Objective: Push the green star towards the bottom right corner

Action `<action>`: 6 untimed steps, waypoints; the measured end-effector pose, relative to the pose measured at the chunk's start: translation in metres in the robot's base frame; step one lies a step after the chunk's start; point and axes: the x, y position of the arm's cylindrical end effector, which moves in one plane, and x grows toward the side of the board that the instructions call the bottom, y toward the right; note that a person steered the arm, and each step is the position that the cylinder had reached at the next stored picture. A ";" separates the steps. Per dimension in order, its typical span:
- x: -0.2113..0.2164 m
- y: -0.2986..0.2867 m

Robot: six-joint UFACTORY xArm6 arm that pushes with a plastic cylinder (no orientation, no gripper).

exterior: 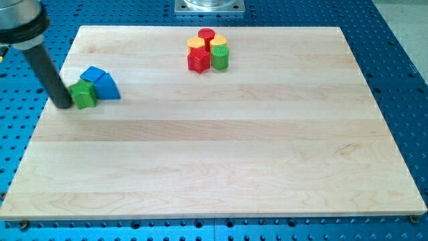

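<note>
My tip (62, 105) down on the wooden board (221, 167), far view's left, roughly upper-middle height. No jaws here, just a plain dark rod, so nothing to spread or pinch; the rod slants up to the view's top-left corner.

Green star (84, 94): right at my tip, on its view's-right side, touching or all but touching; cannot tell which. So the star sits near the board's left edge, well apart from the bottom right corner.

Behind the star, toward view's top and right: two blue blocks pressed against it. One blue block (93, 73) with a slanted top face, shape unclear. One blue triangle (108, 87) just right of the star.

Second cluster near the board's top edge, a little left of centre, well apart from me:
- red cylinder (206, 35) at the back
- yellow block (196, 43) at left, shape unclear
- yellow block (218, 45) at right, shape unclear
- red star (198, 60) front left
- green cylinder (220, 57) front right

All five packed tight, touching neighbours.

Board rests on a blue perforated table (401, 80); grey metal mount (210, 6) at the view's top centre
</note>
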 end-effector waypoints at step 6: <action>0.116 0.341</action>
